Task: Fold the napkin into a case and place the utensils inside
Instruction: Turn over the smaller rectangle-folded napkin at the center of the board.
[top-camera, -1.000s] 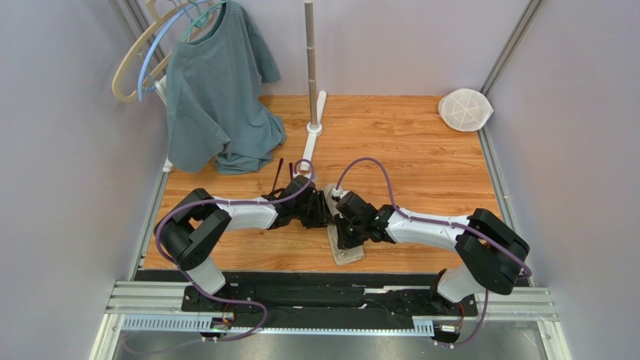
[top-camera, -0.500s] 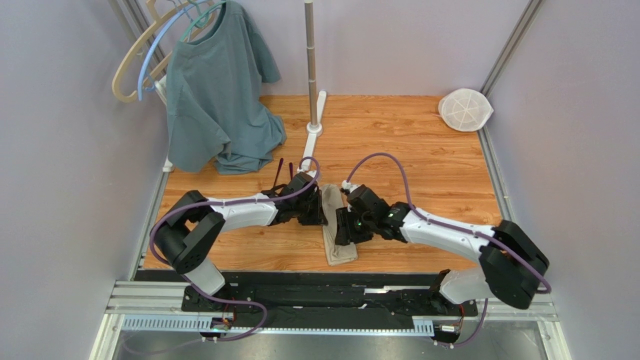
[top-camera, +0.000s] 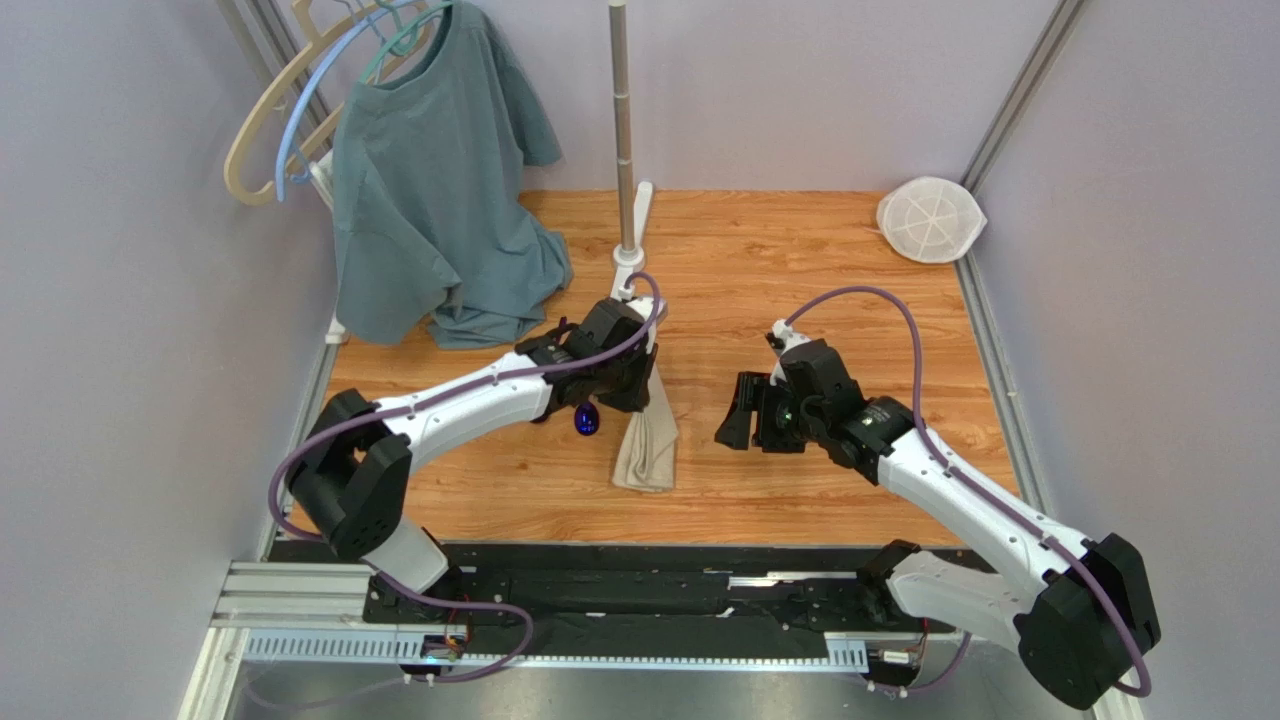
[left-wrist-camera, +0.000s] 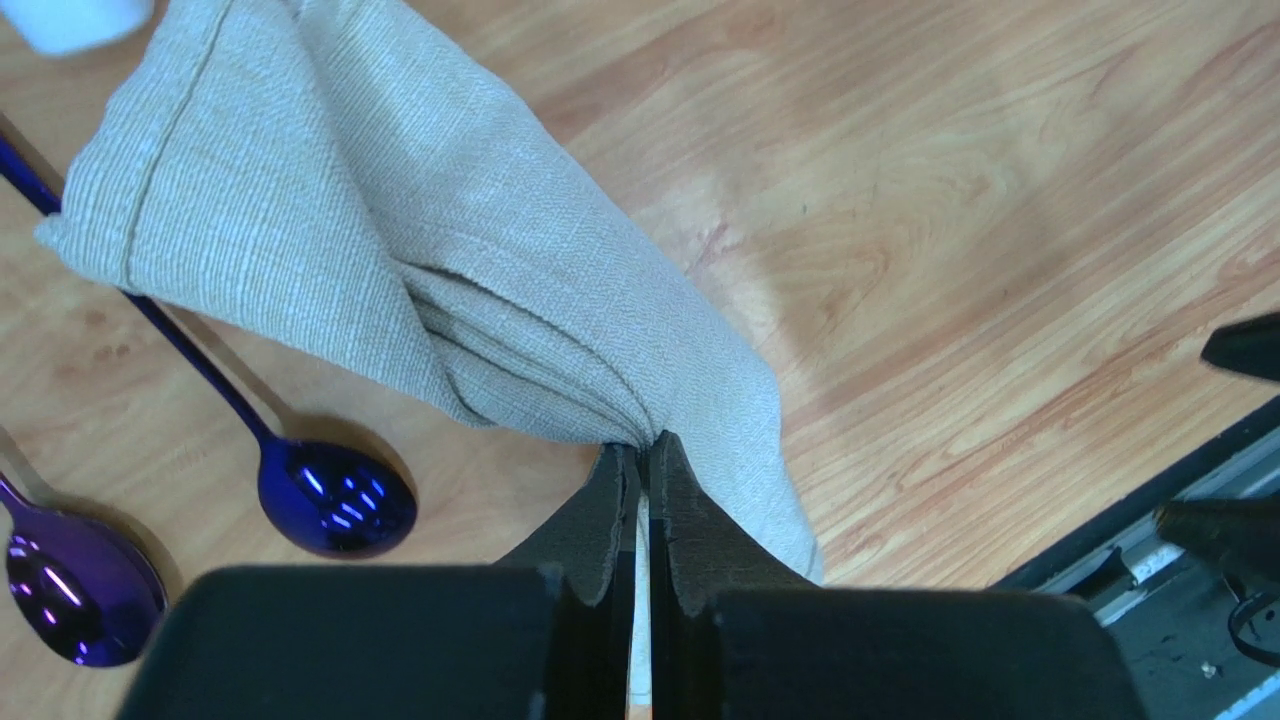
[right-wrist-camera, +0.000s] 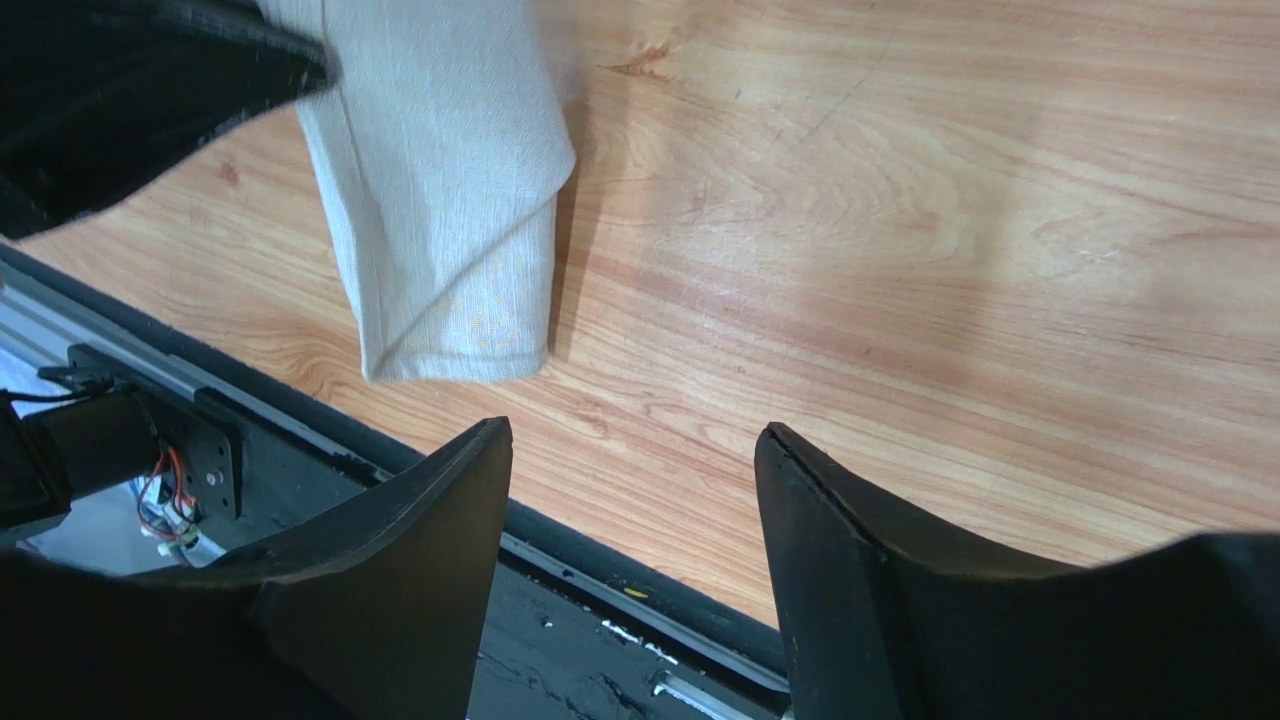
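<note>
Setting: wood-grain bench (top-camera: 842, 300) walled in pale lilac, a grey-green T-shirt (top-camera: 436, 195) hung at the far left corner and a white mesh disc (top-camera: 932, 219) at the far right corner.
Left hand (left-wrist-camera: 639, 465): pinched tight on a gathered fold of the napkin (left-wrist-camera: 406, 255) — the folded beige cloth hangs from it, lower end near the bench's near edge at mid-width.
Right hand (right-wrist-camera: 631, 495): jaws spread wide, nothing between them, hovering to the right of the cloth.
Utensils: two purple-bowled spoons (left-wrist-camera: 323, 495) lie on the wood just left of the cloth, one handle running under it.
Step in hand: my reading — the case is being lifted or re-laid, spoons not yet inside.
Next move: likely set the cloth flat and find its open end.
Hard to tell: the pocket mouth is not visible; the left arm hides most of the spoons from above.
</note>
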